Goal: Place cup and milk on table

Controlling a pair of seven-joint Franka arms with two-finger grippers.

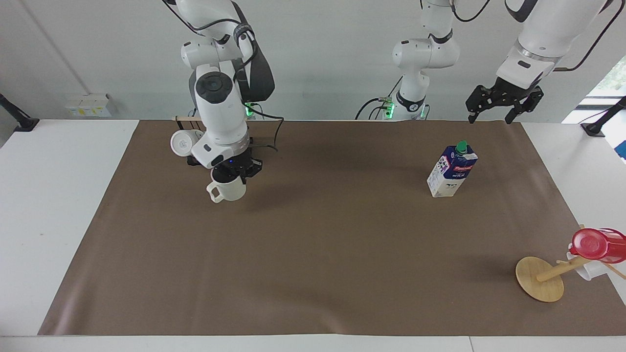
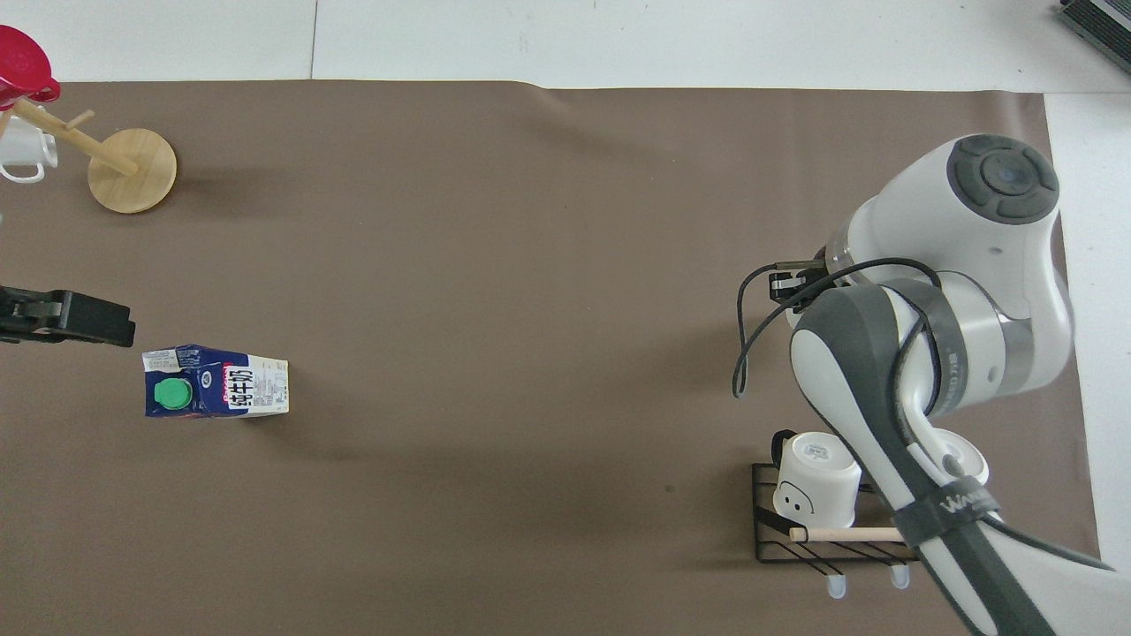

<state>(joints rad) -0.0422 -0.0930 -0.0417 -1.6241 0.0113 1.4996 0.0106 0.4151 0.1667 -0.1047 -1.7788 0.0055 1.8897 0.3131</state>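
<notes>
The cream-white cup (image 1: 226,190) hangs upright from my right gripper (image 1: 234,177), which is shut on its rim and holds it well above the brown paper of the table (image 1: 318,244), beside the wire rack. In the overhead view the right arm hides the cup, and only part of the right gripper (image 2: 793,287) shows. The milk (image 1: 452,171) stands upright on the paper toward the left arm's end; it also shows in the overhead view (image 2: 216,382). My left gripper (image 1: 490,116) is open and empty, raised high over the table near the milk, and waits there (image 2: 66,316).
A black wire rack (image 2: 835,530) with two white mugs (image 2: 817,481) stands close to the right arm's base. A round wooden disc with a peg (image 1: 539,278) carries a red plastic cup (image 1: 596,244) and a white mug at the left arm's end.
</notes>
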